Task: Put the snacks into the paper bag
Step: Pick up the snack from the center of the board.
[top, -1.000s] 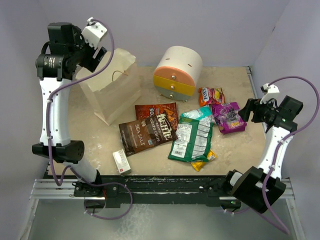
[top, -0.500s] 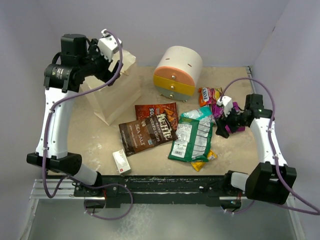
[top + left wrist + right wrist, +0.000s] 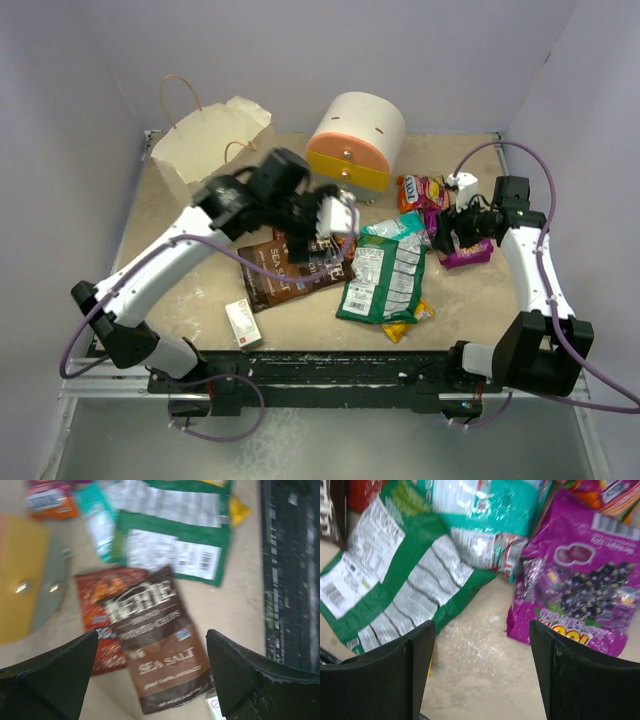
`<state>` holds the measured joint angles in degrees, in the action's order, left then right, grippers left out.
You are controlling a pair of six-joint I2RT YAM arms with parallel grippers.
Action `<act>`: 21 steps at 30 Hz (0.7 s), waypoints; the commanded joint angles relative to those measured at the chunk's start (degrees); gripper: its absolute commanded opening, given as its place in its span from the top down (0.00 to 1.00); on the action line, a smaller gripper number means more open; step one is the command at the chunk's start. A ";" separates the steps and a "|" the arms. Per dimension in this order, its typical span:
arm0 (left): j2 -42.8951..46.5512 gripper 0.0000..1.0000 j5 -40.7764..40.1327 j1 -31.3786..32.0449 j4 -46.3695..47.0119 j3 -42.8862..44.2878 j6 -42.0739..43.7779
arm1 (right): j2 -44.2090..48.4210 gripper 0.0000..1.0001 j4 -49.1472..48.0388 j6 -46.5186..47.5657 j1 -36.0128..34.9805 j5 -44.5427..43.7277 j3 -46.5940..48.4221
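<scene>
open pincer (image 3: 152, 672) above dark brown sea salt chip bag (image 3: 157, 642), green bag (image 3: 175, 535) beyond.

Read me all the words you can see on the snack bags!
"KETTLE": on the dark brown crinkly chip bag, near its top.
"SEA SALT": lower down on the same bag.
Small print and barcode on the green crinkly bag with a white label: too blurred to read.
Lettering on the purple candy packet, the red-brown chip bag and the small orange packet: too blurred to read.

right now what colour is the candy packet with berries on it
Purple, with dark berries printed on it; the candy packet shows best in the right wrist view.
</scene>
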<state>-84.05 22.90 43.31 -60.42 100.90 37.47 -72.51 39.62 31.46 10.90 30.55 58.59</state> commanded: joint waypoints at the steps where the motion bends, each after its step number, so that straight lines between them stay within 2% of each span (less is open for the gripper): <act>1: -3.22 0.09 2.18 10.99 3.32 -6.43 8.72 | -2.00 0.23 -7.43 -12.03 0.47 -0.03 2.62; 7: -13.86 0.14 6.67 23.36 7.57 -7.41 11.31 | -0.53 0.23 -10.00 -13.76 2.61 -0.18 1.02; 10: -20.42 0.17 9.98 27.55 10.59 -6.61 10.91 | 0.75 0.23 -9.79 -13.43 4.01 -0.03 0.65; 15: -27.03 0.22 14.86 29.02 16.99 -6.46 8.21 | 2.82 0.23 -9.64 -12.74 4.83 -1.72 -0.12; 21: -33.10 0.22 13.03 28.89 22.37 -6.95 7.50 | 5.36 0.23 -9.83 -12.75 5.16 -1.85 -0.40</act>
<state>-114.91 34.13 72.73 -44.25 93.34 45.78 -69.80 30.92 19.44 15.70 29.23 58.33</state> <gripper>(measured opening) 0.779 0.772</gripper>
